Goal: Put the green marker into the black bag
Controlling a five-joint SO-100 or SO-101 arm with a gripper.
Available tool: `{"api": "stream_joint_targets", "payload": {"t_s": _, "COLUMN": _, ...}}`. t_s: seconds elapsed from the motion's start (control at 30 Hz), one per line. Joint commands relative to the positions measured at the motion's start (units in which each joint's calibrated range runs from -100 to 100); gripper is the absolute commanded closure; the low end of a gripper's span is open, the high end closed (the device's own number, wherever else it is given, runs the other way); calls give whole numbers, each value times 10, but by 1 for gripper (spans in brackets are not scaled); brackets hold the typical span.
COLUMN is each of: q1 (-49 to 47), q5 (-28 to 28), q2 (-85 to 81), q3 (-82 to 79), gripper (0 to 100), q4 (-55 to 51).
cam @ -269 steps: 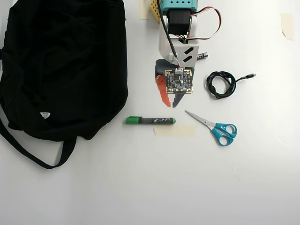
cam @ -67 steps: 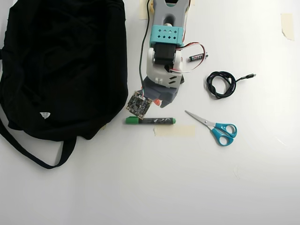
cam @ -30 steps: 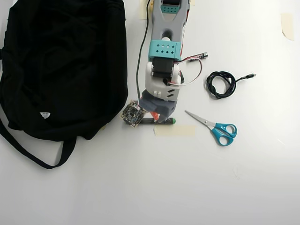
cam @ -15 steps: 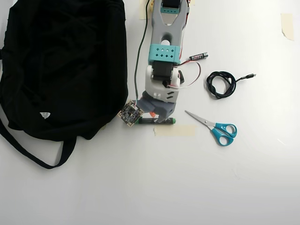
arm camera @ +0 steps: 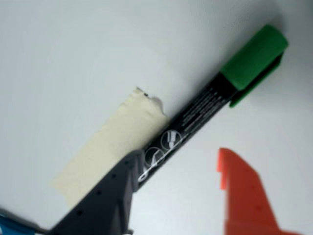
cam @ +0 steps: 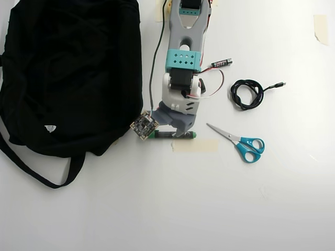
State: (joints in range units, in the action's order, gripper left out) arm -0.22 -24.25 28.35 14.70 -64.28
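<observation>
The green marker lies flat on the white table, green cap toward the upper right in the wrist view. My gripper is open and low over its dark barrel. The grey finger overlaps the barrel's lower end and the orange finger stands apart on the other side. In the overhead view the gripper covers only part of the marker, leaving some green showing at both ends. The black bag fills the upper left, its edge just left of the gripper, with its strap trailing below.
A strip of beige tape is stuck to the table just below the marker. Teal-handled scissors, a coiled black cable and a small battery lie to the right of the arm.
The arm has reached forward, turned its wrist and come down over the marker. In the last half second the wrist only shifted slightly left. The marker has not moved.
</observation>
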Motion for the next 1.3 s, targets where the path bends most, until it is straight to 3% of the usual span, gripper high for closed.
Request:
{"api": "stream_joint_targets", "payload": {"t_s": 0.0, "q1": -1, "q5": -2, "q2": -6, "q3": 17, "gripper": 77, "q4": -1}}
{"api": "stream_joint_targets", "payload": {"t_s": 0.53, "q1": 2, "q5": -17, "q2": 14, "q3": 25, "gripper": 67, "q4": 6}}
{"api": "stream_joint_targets", "payload": {"t_s": 0.87, "q1": 7, "q5": -17, "q2": 15, "q3": 36, "gripper": 46, "q4": 7}}
{"api": "stream_joint_targets", "payload": {"t_s": 1.27, "q1": 11, "q5": -39, "q2": 29, "q3": 35, "gripper": 45, "q4": 44}}
